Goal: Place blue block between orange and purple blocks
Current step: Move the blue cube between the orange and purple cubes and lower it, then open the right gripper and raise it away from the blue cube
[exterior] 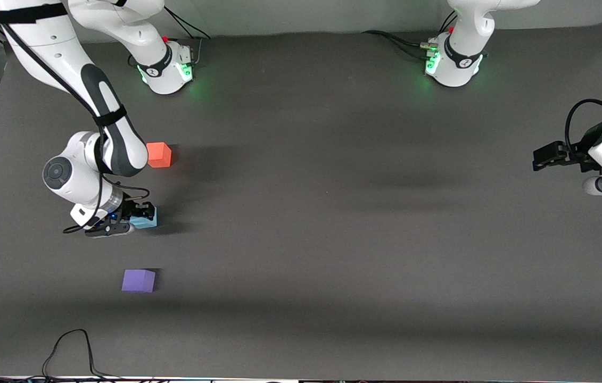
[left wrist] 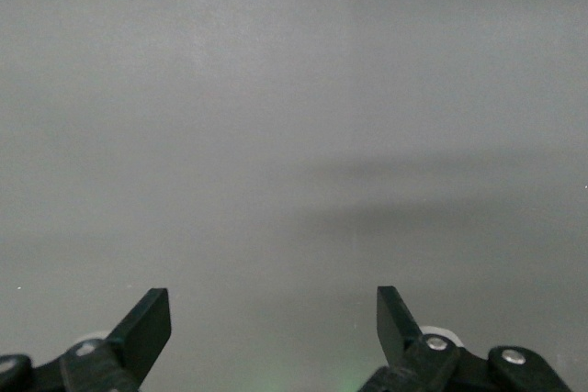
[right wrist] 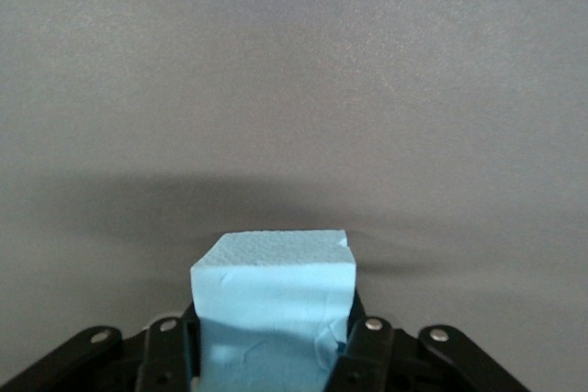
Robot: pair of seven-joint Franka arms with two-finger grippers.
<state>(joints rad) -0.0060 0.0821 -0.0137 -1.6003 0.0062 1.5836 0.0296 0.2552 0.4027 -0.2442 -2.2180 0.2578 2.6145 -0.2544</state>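
Note:
My right gripper (exterior: pixel 138 219) is shut on the blue block (exterior: pixel 147 219), a light sky-blue cube, low over the table toward the right arm's end. In the right wrist view the blue block (right wrist: pixel 276 305) fills the space between the fingers (right wrist: pixel 367 351). The orange block (exterior: pixel 159 155) rests on the table farther from the front camera than the blue one. The purple block (exterior: pixel 138 281) lies nearer to the camera. The blue block sits roughly between them. My left gripper (exterior: pixel 543 157) waits open at the left arm's end, nothing between its fingertips (left wrist: pixel 147 323).
A grey mat (exterior: pixel 332 213) covers the table. A black cable (exterior: pixel 72 351) loops on the mat near the front edge, close to the purple block. The two arm bases (exterior: pixel 165 66) stand along the table's back edge.

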